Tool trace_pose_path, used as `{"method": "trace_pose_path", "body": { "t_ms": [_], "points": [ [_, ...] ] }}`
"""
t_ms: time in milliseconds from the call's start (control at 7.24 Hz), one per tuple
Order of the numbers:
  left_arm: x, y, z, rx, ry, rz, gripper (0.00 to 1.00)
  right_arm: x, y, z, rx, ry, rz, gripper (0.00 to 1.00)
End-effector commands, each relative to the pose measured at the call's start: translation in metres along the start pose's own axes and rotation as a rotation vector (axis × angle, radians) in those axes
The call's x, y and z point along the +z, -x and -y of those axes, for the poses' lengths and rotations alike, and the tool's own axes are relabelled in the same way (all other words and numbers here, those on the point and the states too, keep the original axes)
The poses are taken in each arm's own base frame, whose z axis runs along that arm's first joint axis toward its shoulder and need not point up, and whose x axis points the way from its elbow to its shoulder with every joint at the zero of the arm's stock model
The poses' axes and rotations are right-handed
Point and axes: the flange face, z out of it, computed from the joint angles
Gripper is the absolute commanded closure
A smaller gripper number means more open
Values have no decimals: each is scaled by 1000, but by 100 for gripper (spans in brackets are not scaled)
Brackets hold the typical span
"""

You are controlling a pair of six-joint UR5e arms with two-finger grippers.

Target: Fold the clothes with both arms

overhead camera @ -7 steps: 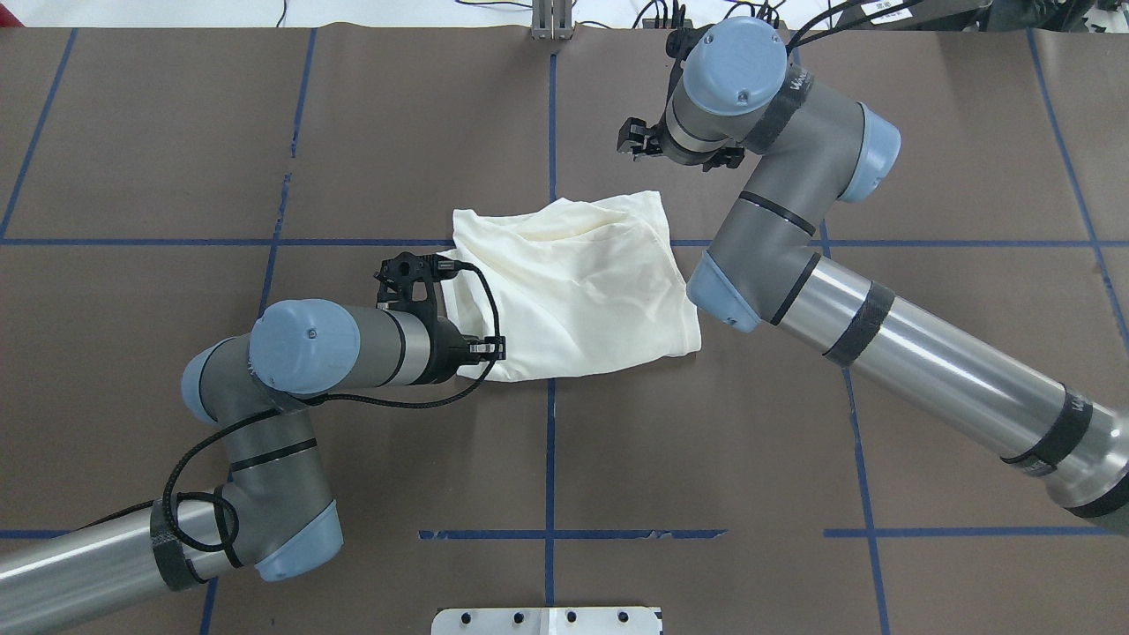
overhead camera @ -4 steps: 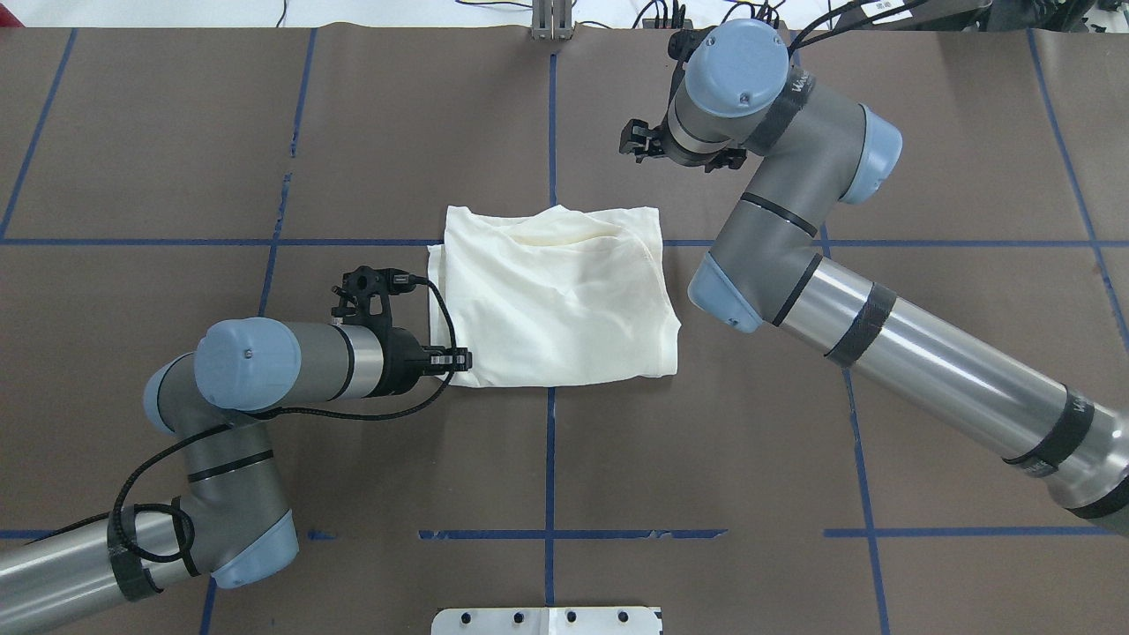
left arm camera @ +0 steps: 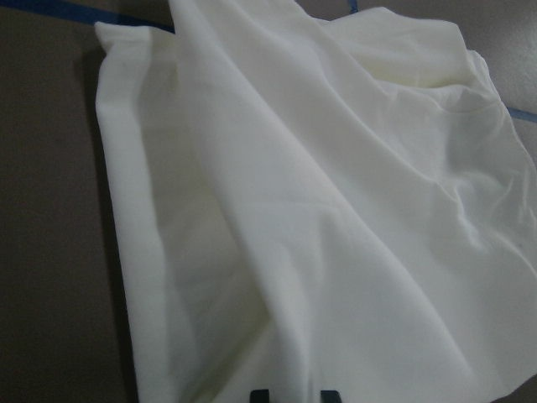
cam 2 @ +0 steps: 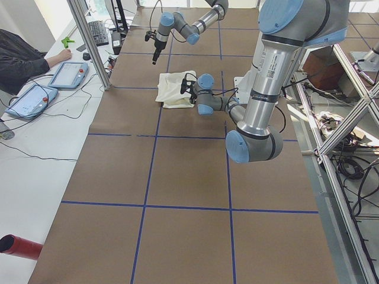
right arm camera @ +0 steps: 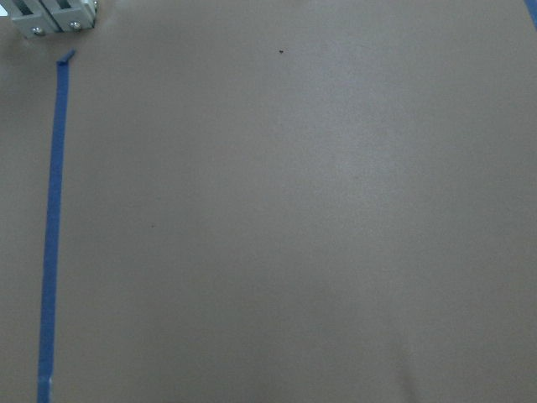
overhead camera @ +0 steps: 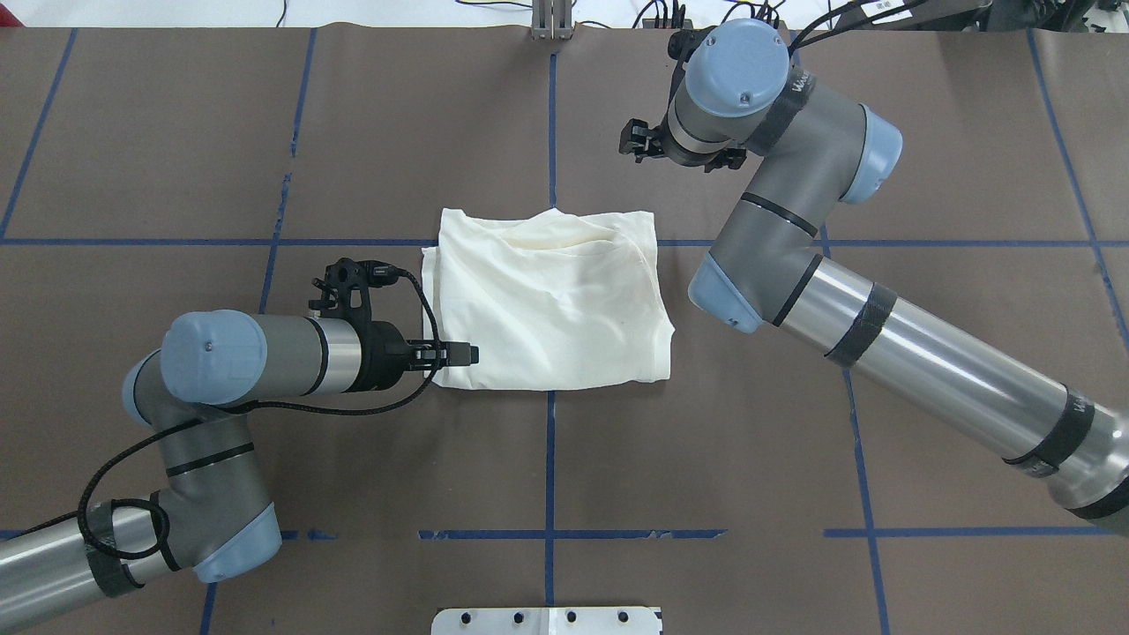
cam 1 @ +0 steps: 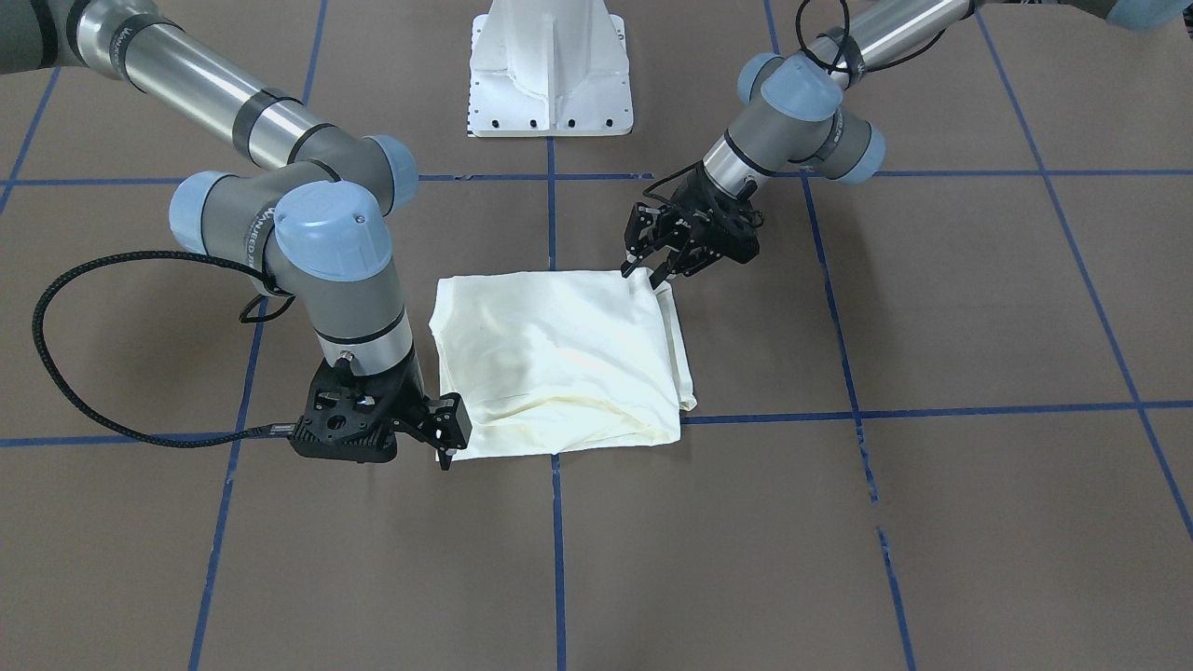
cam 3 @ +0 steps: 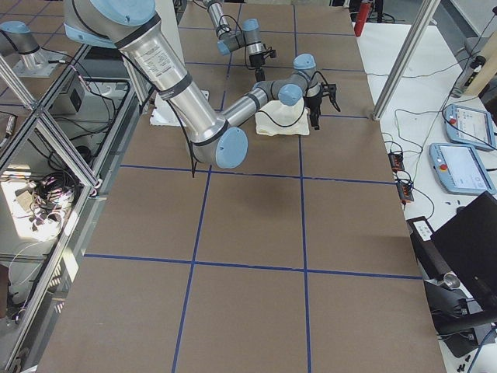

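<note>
The shirt [overhead camera: 547,300] lies in the middle of the overhead view. It is folded into a lumpy square on the brown table [overhead camera: 265,132], plain side up.

The left gripper [overhead camera: 466,354] is at the shirt's lower left corner. Its jaws are about half open. In the left wrist view the cloth sits right at the two tips, but it is letting go of that corner.

The right gripper [overhead camera: 630,141] is in the upper part of the frame, apart from the shirt. Its jaws are wide and hold nothing.

I think the job now is to tidy the fold. The left gripper should pull softly and low, so the layers do not slide apart. The bumpy top edge needs smoothing, and the right gripper is near enough to help.
</note>
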Motion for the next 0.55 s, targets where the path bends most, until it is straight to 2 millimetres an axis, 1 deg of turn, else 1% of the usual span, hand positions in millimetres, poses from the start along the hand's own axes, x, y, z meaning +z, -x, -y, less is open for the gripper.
{"method": "trace_pose_path", "body": {
  "t_ms": [0, 138, 276, 414],
  "points": [
    [-19, -18, 19, -11, 17, -50, 0, -1, 1, 0, 1, 0, 2, 0],
    [-15, -23, 20, -36, 19, -52, 0, -1, 1, 0, 1, 0, 2, 0],
    [-5, -33, 22, -80, 22, -56, 0, -1, 1, 0, 1, 0, 2, 0],
    [4, -29, 23, -88, 24, -43, 0, 0, 0, 0, 0, 1, 1, 0]
  ]
}}
